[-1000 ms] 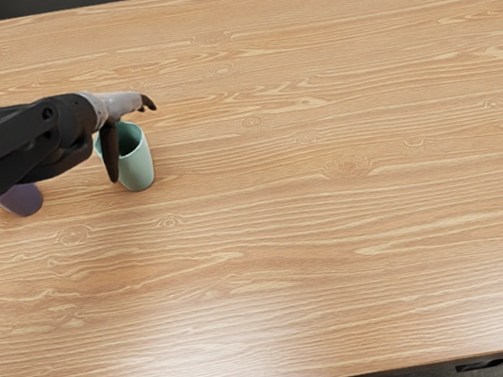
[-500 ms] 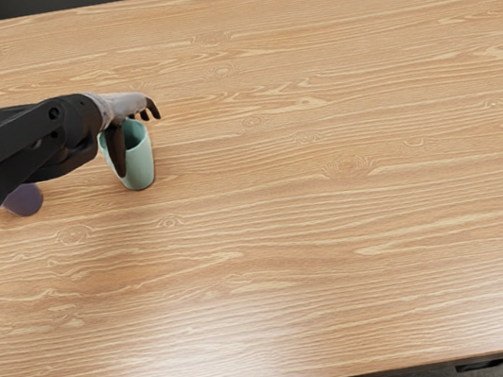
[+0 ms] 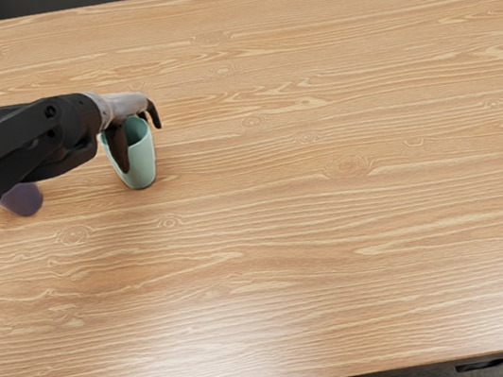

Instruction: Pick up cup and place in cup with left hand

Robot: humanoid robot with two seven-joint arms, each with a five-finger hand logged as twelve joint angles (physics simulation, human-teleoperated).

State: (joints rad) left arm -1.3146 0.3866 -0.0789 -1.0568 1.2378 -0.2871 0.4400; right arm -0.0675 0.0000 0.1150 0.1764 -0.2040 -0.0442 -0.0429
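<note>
"What does the green cup (image 3: 142,158) look like?"
"Pale mint, smooth, with a darker inside. It's on the table (image 3: 335,233), mouth up, partly covered; I can't tell if it tilts slightly."
"And the other?"
"The purple cup (image 3: 26,201) is near it, to the left. Only its lower part shows; the mouth is hidden, so what's inside I can't say."

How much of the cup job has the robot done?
Just the reaching part looks done: the left hand is right at the mint-green cup. I can't tell whether it has a firm hold. The green cup appears to stand on the table, beside the partly hidden purple cup, so lifting one and putting it inside the other seem left to do.
</note>
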